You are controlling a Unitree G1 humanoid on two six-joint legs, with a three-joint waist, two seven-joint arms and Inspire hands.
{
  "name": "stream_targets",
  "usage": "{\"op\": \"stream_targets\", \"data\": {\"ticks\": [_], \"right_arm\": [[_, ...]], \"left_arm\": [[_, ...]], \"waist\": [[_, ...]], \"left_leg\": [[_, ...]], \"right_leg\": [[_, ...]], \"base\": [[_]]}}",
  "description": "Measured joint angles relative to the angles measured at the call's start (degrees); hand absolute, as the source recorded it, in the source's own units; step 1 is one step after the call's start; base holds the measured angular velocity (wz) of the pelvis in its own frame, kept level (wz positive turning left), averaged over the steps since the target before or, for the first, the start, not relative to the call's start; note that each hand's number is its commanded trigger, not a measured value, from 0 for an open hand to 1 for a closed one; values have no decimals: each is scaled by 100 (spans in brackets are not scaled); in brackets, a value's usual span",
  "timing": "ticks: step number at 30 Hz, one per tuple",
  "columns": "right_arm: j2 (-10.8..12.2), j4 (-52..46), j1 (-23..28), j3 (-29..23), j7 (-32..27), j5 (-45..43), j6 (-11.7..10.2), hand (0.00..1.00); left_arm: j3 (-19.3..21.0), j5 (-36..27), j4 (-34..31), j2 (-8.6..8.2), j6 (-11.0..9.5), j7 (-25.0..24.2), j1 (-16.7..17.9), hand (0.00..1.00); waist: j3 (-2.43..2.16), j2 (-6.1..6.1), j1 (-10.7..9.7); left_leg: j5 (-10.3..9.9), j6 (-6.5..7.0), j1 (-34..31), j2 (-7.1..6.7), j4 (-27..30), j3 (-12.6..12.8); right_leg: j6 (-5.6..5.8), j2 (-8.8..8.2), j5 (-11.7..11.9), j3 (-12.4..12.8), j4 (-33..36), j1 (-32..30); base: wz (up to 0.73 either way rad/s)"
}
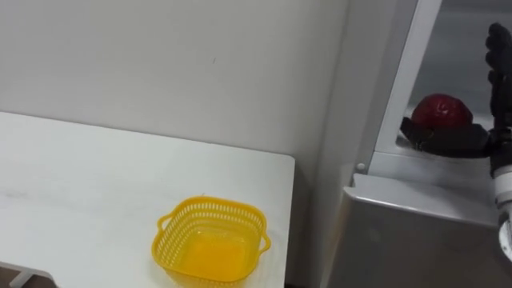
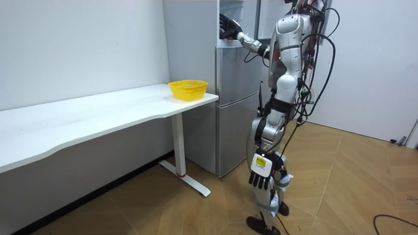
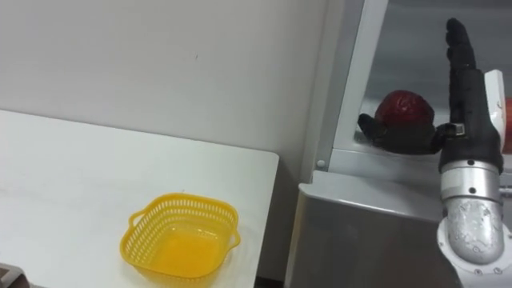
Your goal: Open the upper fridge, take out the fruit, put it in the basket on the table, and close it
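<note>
So the robot stood on 2 feet right up against the silver fridge [image 3: 376,232], facing it, with the white table [image 3: 72,184] along the wall just beside it. The upper compartment was open and its right hand [image 3: 470,112] was reaching inside at shelf level. The fingers [image 3: 458,56] were straight and pointing up, not wrapped round anything. The thumb [image 3: 394,134] was stuck out sideways, low across the front of a dark red round fruit [image 3: 406,108]. That fruit was sitting on the upper shelf, with the palm just to its right. Honestly I couldn't tell whether the thumb was actually touching it or only in front of it. It looked like an open hand next to the fruit rather than a real grip. A yellow basket [image 3: 180,240] with a mesh wall and 2 little handles sat on the table near the end closest to the fridge, well apart from the hand. From the room view, the left hand [image 2: 260,176] hung down by the robot's thigh on the side nearer the camera. It looked open there, with the fingers pointing down.
</note>
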Motion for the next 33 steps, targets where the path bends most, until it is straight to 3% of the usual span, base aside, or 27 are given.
{"op": "stream_targets", "data": {"ticks": [10,17,25,33], "right_arm": [[-167,546,-235,147,245,3,20,0],[-433,674,-301,465,391,8,98,0],[-445,733,-427,450,645,32,331,0],[-464,1711,-964,458,1168,571,498,0]], "left_arm": [[-1,-6,-1,15,116,2,5,0],[-4,-19,-21,29,130,58,-1,0],[44,-5,-131,68,261,-9,89,0],[37,-8,-290,86,514,-118,138,0]], "waist": [[-42,-57,16],[-61,-93,16],[-58,-98,5],[-71,-147,-11]], "left_leg": [[0,0,39,7,2,2],[2,1,51,7,12,3],[2,1,42,4,46,-5],[2,1,46,4,87,-21]], "right_leg": [[0,4,0,-2,0,3],[-1,1,1,0,11,12],[-1,1,1,-11,10,8],[-1,-2,1,-34,14,61]], "base": [[-1],[0],[0],[0]]}}
